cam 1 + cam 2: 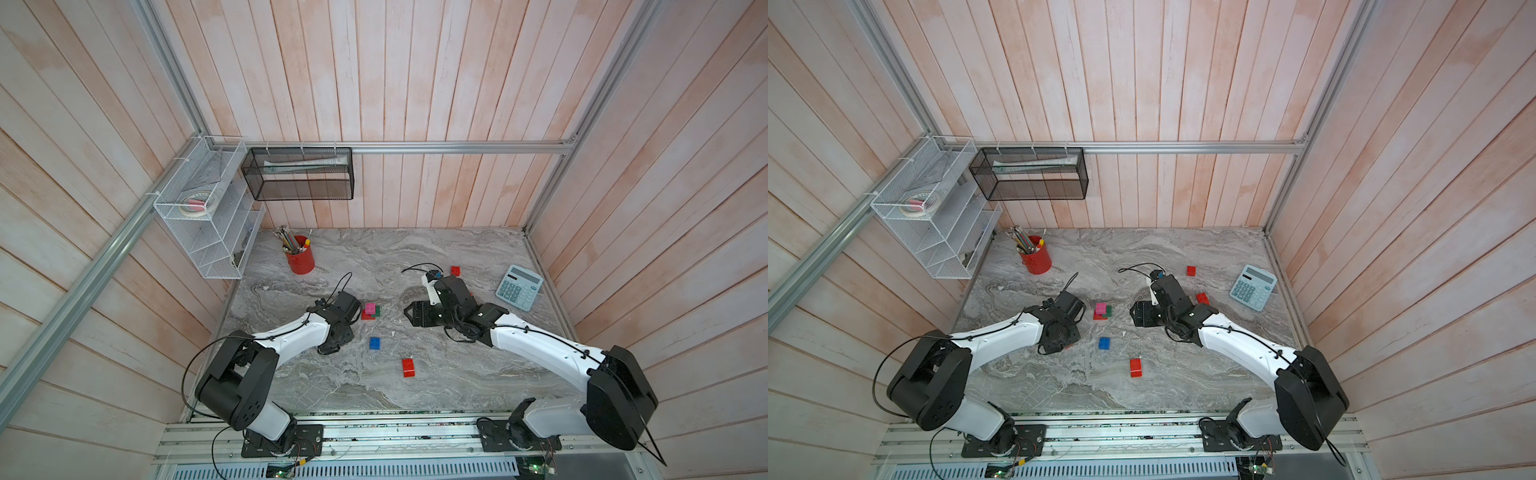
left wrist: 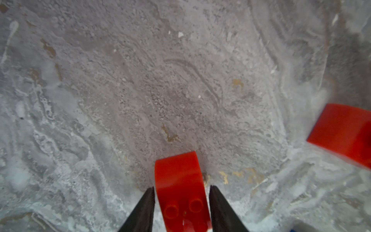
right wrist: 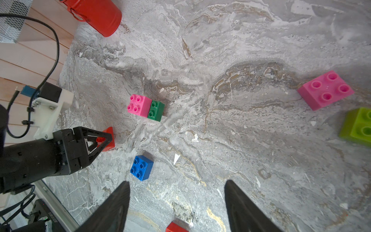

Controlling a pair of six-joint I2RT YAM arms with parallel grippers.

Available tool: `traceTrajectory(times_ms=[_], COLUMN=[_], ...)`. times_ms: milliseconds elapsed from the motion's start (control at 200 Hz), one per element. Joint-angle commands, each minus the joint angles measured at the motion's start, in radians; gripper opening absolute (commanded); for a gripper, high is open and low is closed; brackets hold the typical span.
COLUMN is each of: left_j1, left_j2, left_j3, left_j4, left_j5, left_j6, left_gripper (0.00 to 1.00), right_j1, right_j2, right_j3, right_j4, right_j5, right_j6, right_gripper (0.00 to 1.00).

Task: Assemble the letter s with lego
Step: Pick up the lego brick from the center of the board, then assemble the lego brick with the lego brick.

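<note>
Two black fingers (image 2: pixel 144 202) of the left gripper (image 2: pixel 181 187) flanked a red brick (image 2: pixel 178 176), close against its long sides; we could not tell whether they pinched it. The brick ran lengthwise along the fingers, its far end past their tips, two studs showing at the near end. In both top views the left arm (image 1: pixel 291 332) reached forward, wrist bent down to the table (image 1: pixel 415 257), near the blue brick (image 1: pixel 374 343). The right gripper (image 3: pixel 176 184) hung wide open over the table, holding nothing.
</note>
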Motion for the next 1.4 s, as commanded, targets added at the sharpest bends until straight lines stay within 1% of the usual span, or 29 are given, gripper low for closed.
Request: traceTrajectory(times_ms=[0, 40, 105, 185, 245, 420, 525, 610, 730, 760, 830, 900, 925, 985, 1130, 1175, 1255, 1315, 1395], left_j1=[-0.002, -0.003, -0.003, -0.003, -0.003, -0.003, -0.003, -0.002, -0.004, 0.000, 0.001, -0.004, -0.005, -0.010, -0.017, -0.018, -0.021, -0.023, -0.026], left_j2=[0.019, 0.019, 0.019, 0.016, 0.012, -0.030, -0.084, -0.131, -0.165, -0.170, -0.179, -0.176, -0.171, -0.160, -0.174, -0.177, -0.178, -0.179, -0.175], left_j3=[0.022, 0.021, 0.018, 0.022, 0.027, 0.044, 0.045, 0.045, 0.059, 0.066, 0.082, 0.100, 0.111, 0.125, 0.120, 0.123, 0.124, 0.119, 0.105], left_j4=[0.009, 0.010, 0.012, 0.008, 0.001, -0.025, -0.015, -0.005, -0.033, -0.040, -0.028, -0.033, -0.041, -0.059, -0.066, -0.068, -0.050, -0.048, -0.014], left_j5=[-0.019, -0.018, -0.016, -0.015, -0.016, 0.000, 0.066, 0.164, 0.258, 0.276, 0.367, 0.382, 0.401, 0.436, 0.512, 0.541, 0.565, 0.607, 0.599], left_j6=[0.020, 0.025, 0.033, 0.052, 0.073, 0.200, 0.359, 0.507, 0.697, 0.716, 0.803, 0.857, 0.904, 0.971, 1.184, 1.250, 1.348, 1.454, 1.525], left_gripper=[0.42, 0.39, 0.39, 0.33, 0.32, 0.30, 0.30, 0.30, 0.29, 0.28, 0.28, 0.27, 0.27, 0.27, 0.27, 0.28, 0.28, 0.28, 0.26], right_j1=[-0.009, -0.011, -0.015, -0.018, -0.021, -0.031, -0.040, -0.050, -0.064, -0.068, -0.077, -0.085, -0.087, -0.092, -0.107, -0.111, -0.123, -0.130, -0.140], right_j2=[-0.013, -0.015, -0.017, -0.019, -0.021, -0.036, -0.049, -0.060, -0.078, -0.083, -0.095, -0.107, -0.111, -0.121, -0.143, -0.149, -0.158, -0.167, -0.179], right_j3=[-0.012, -0.013, -0.016, -0.018, -0.020, -0.034, -0.050, -0.067, -0.087, -0.092, -0.103, -0.110, -0.112, -0.119, -0.135, -0.139, -0.149, -0.156, -0.169], right_j4=[0.012, 0.014, 0.015, 0.016, 0.015, 0.017, 0.019, 0.024, 0.030, 0.033, 0.035, 0.032, 0.031, 0.031, 0.023, 0.021, 0.018, 0.014, 0.013], right_j5=[-0.015, -0.017, -0.020, -0.023, -0.024, -0.029, -0.035, -0.038, -0.045, -0.047, -0.049, -0.049, -0.049, -0.052, -0.050, -0.050, -0.049, -0.044, -0.038], right_j6=[-0.007, -0.006, -0.004, -0.004, -0.004, -0.002, -0.006, -0.013, -0.023, -0.026, -0.036, -0.041, -0.043, -0.046, -0.060, -0.065, -0.071, -0.076, -0.078], right_gripper=[0.76, 0.76, 0.75, 0.76, 0.76, 0.76, 0.76, 0.76, 0.76, 0.76, 0.76, 0.76, 0.76, 0.76, 0.76, 0.76, 0.76, 0.76, 0.76])
